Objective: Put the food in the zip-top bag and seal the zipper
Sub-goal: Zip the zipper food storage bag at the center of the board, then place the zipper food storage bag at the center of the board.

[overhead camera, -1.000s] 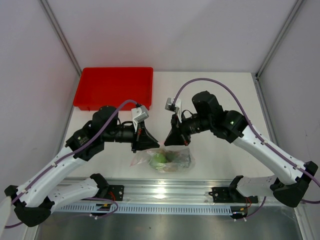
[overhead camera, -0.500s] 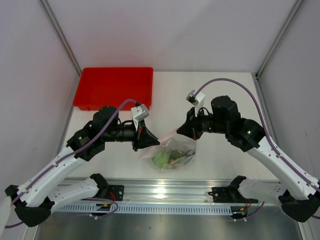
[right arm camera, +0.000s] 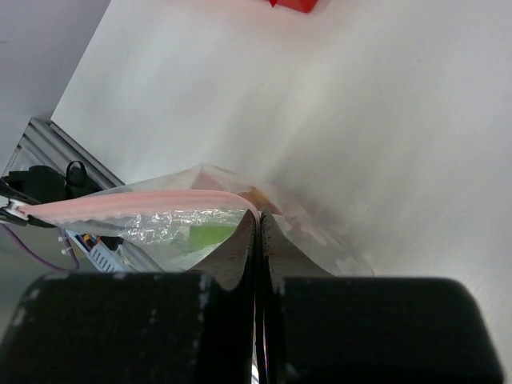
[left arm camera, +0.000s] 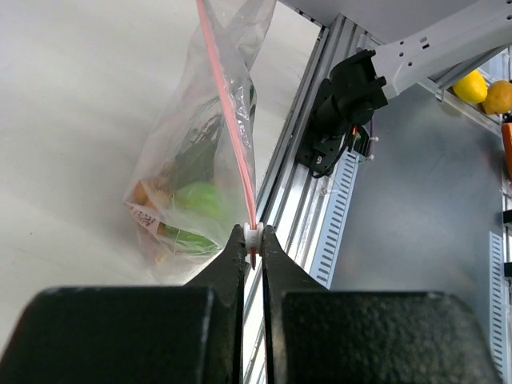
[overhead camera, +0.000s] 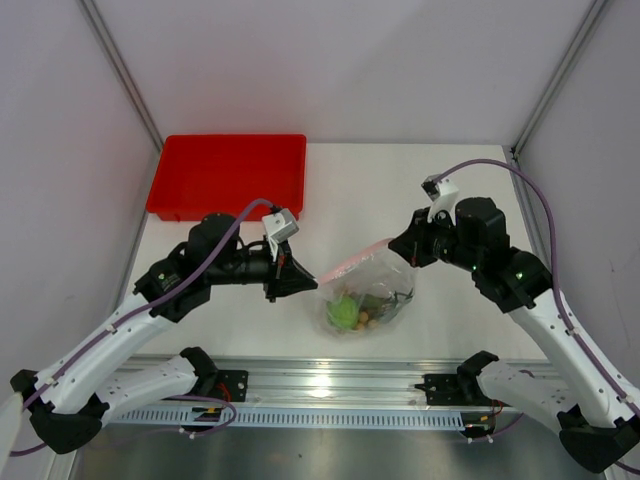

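Red tray [overhead camera: 227, 175] at table's [overhead camera: 385, 190] far-left corner.

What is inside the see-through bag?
Inside the bag sit a lime-green fruit, tiny tan fruits and dark green leaves. Crinkled plastic hides how many tan fruits there are.

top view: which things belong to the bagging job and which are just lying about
Job: small clear crinkly plastic zip-top bag; its pink zip strip; round lime-green fruit and tiny tan round fruits inside; left gripper; right gripper.
Lying about: red rectangular plastic tray.
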